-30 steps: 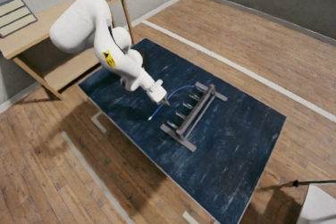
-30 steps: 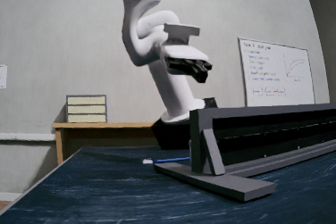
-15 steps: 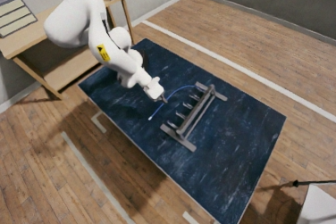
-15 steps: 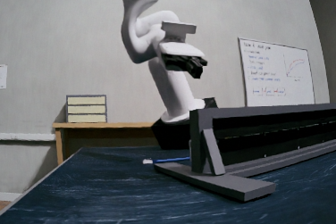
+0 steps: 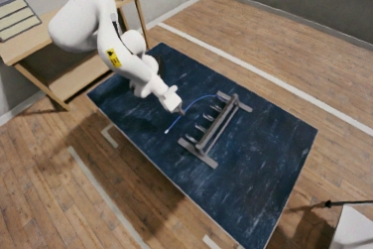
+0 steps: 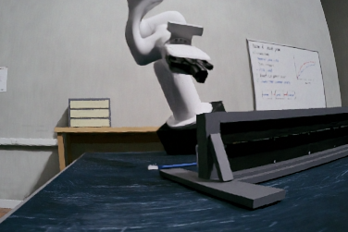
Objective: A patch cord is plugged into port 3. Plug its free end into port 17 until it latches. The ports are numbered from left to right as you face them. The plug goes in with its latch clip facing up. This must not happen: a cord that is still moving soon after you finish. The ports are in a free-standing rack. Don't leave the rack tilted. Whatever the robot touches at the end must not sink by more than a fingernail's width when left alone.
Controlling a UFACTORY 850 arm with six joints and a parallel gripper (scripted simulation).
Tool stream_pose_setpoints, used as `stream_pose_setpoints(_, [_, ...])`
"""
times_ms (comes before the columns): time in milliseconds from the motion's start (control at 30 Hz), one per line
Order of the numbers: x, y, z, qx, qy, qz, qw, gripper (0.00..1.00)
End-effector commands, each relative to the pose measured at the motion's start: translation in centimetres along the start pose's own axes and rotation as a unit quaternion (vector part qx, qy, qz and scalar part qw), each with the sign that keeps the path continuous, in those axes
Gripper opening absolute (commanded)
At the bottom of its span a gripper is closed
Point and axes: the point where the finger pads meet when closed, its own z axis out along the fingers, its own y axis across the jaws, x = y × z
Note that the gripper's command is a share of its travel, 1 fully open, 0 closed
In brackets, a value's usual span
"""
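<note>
Dark blue mat (image 5: 258,168) bore an upright rack (image 5: 214,123); the cord's free plug (image 5: 167,131) lay unplugged while the gripper (image 6: 200,71) hovered above, clenched on nothing.

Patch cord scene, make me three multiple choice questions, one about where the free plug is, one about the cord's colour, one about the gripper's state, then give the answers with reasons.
1. Where is the free plug of the patch cord?
A. lying on the dark blue mat
B. between the gripper's fingers
C. on the wooden side table

2. What colour is the patch cord?
A. red
B. blue
C. yellow

3. What is the state of the gripper?
A. wide open
B. shut on the plug
C. shut, holding nothing

Answers:
1 A: the white plug rests on the mat in front of the rack, apart from the arm.
2 B: the cord shows blue in both views.
3 C: the fingers are together in the air above the mat, while the plug lies below on it.
</note>
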Motion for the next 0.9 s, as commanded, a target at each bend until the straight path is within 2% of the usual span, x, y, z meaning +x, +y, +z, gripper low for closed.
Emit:
stream_pose_setpoints(0, [-0.8,1.0,0.4,-0.015,-0.023,-0.044,0.999,0.0])
stream_pose_setpoints(167, [-2.3,2.6,1.0,-0.033,-0.066,-0.115,0.991,0.0])
stream_pose_setpoints(233, [-2.3,2.6,1.0,-0.033,-0.066,-0.115,0.991,0.0])
stream_pose_setpoints(400, [-4.0,4.3,1.4,-0.044,-0.116,-0.19,0.974,0.0])
stream_pose_setpoints(733, [-6.6,6.6,1.5,-0.036,-0.2,-0.301,0.932,0.0])
stream_pose_setpoints(800, [-6.6,6.6,1.5,-0.036,-0.2,-0.301,0.932,0.0])
stream_pose_setpoints(867, [-7.5,7.3,1.5,-0.026,-0.23,-0.338,0.912,0.0])
